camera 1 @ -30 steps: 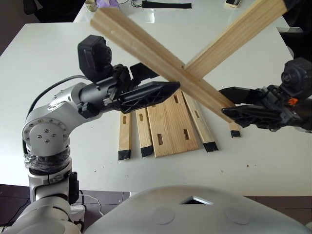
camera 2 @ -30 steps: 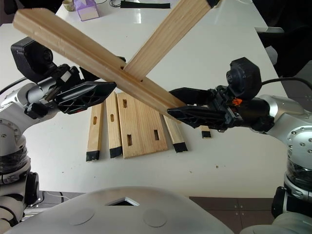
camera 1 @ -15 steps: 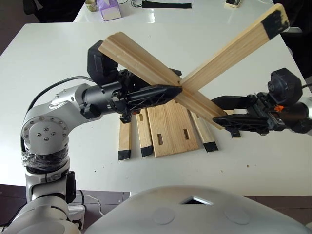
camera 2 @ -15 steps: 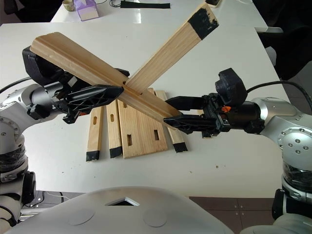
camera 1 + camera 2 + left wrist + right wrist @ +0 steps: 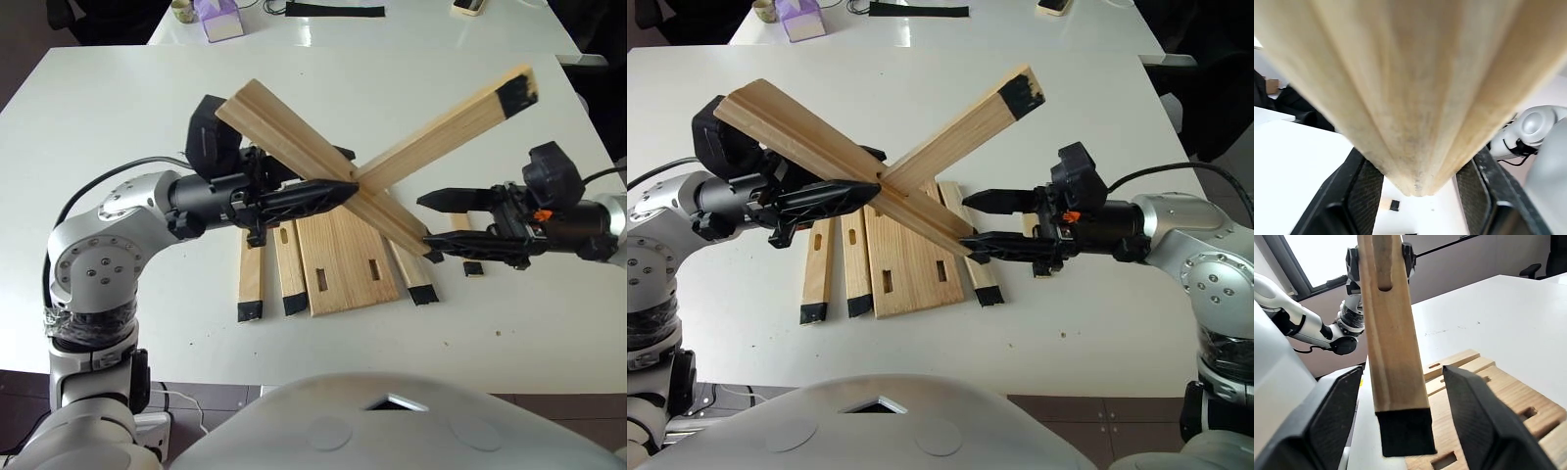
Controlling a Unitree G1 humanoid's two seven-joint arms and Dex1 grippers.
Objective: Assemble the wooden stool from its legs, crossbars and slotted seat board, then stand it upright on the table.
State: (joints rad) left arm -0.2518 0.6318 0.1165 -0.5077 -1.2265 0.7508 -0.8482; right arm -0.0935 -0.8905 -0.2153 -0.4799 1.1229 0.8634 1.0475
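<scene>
1. White table (image 5: 118, 117): I judge the stool barely begun. Nothing stands upright yet.
2. Joined pieces (image 5: 323, 162): two long boards joined in a T, held in the air above the other parts.
3. Seat board (image 5: 343, 250): flat on the table, slots unfilled, legs (image 5: 252, 274) loose just beside it.
4. Left gripper (image 5: 333, 189): pinching the joined pieces near the joint. Right gripper (image 5: 426, 220): fingers spread either side of the lower, black-tipped end.
5. Tissue box (image 5: 221, 20), far back: I cannot make out its contents.
</scene>
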